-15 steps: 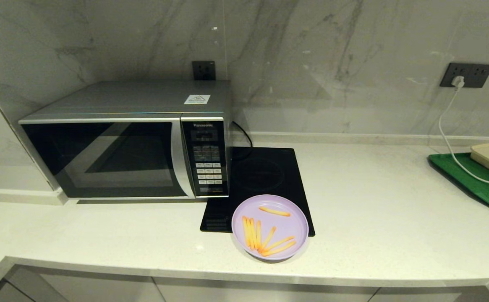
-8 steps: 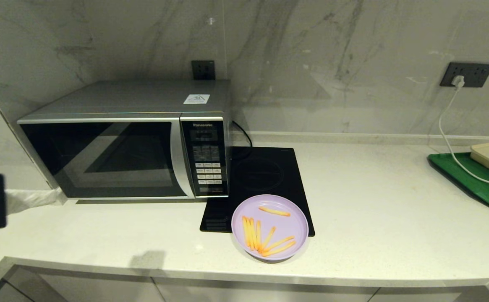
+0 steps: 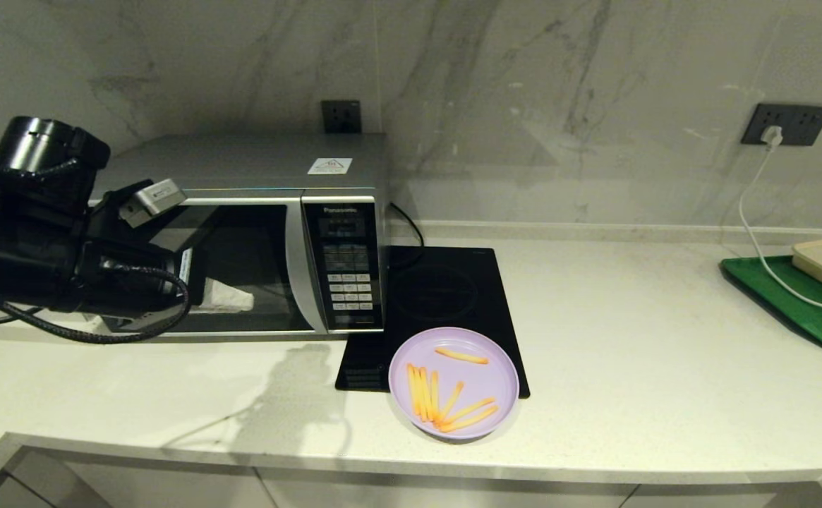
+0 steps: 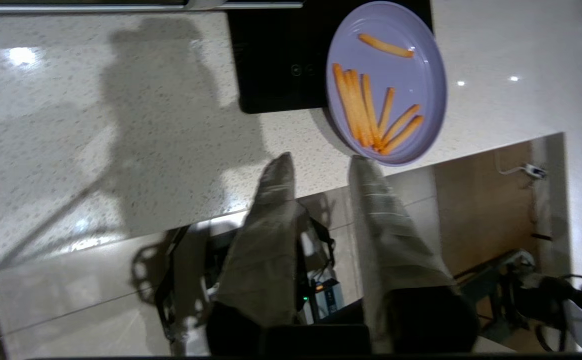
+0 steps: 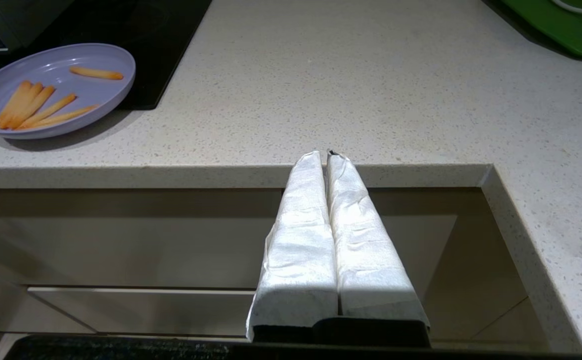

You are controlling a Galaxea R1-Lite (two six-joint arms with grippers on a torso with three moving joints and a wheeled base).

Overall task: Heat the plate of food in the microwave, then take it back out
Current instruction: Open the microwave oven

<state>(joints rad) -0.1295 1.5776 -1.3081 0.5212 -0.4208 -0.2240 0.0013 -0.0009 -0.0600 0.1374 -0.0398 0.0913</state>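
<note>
End effector (image 4: 318, 165) parted, empty, above countertop (image 4: 121, 125).

The left arm (image 3: 44, 247) is matte black, built of chunky cylindrical joints, with a looping black cable and a small silver-grey box mounted on top. Both hands — left hand (image 4: 320, 162), right hand (image 5: 326, 155) — have long tapered fingers wrapped in wrinkled whitish fabric.

We log: microwave (image 3: 241, 233), brushed metal, glossy dark glass door; plate of food (image 3: 453, 382), smooth plastic; countertop (image 3: 629, 339), polished speckled stone.
</note>
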